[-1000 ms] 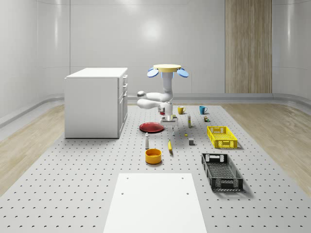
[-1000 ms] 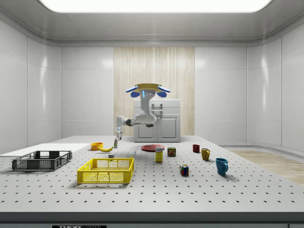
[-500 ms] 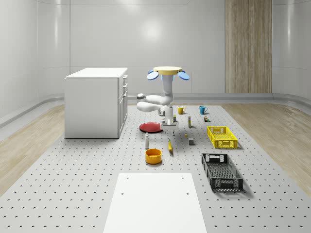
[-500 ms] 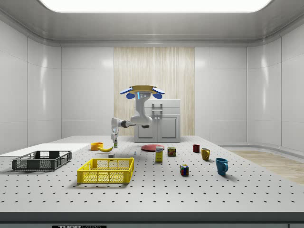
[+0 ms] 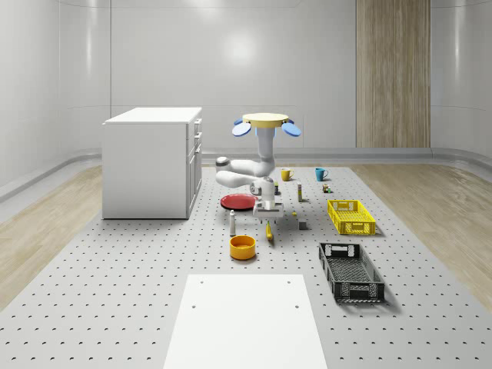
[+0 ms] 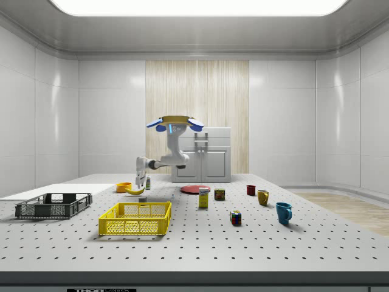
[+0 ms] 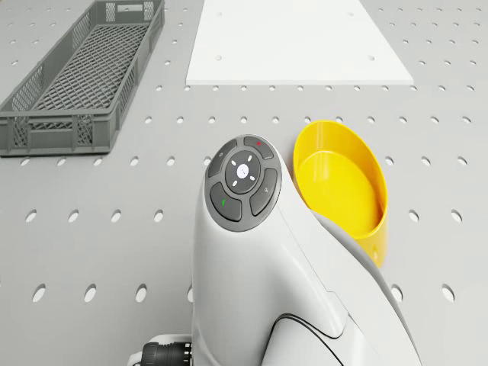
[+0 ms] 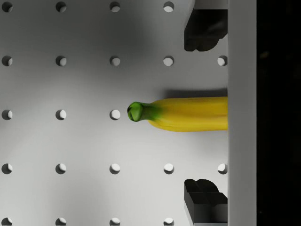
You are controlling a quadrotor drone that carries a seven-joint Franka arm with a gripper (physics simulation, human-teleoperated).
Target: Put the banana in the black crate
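The yellow banana (image 5: 269, 231) (image 6: 135, 190) (image 8: 188, 114) lies on the perforated table, its green stem end pointing away from the gripper body in the wrist view. My gripper (image 5: 266, 214) (image 6: 139, 182) (image 8: 205, 115) points straight down just above it and stands open. One dark fingertip (image 8: 205, 29) sits on each side of the fruit, and neither touches it. The drone (image 5: 264, 120) (image 6: 174, 124) hovers above the table behind the banana, near the red plate (image 5: 238, 201). The black crate (image 5: 350, 270) (image 6: 53, 205) (image 7: 84, 72) rests empty at the whole-scene view's front right.
An orange bowl (image 5: 242, 246) (image 7: 343, 183) and a white bottle (image 5: 232, 223) stand close to the banana. A yellow crate (image 5: 350, 216) (image 6: 135, 218) lies behind the black one. A white sheet (image 5: 246, 319) covers the table's front, and a white cabinet (image 5: 152, 161) stands at the back left. Mugs and small boxes sit further back.
The drone has come forward and lower over the table. The arm has swung down, bringing the open gripper from higher up to just over the banana.
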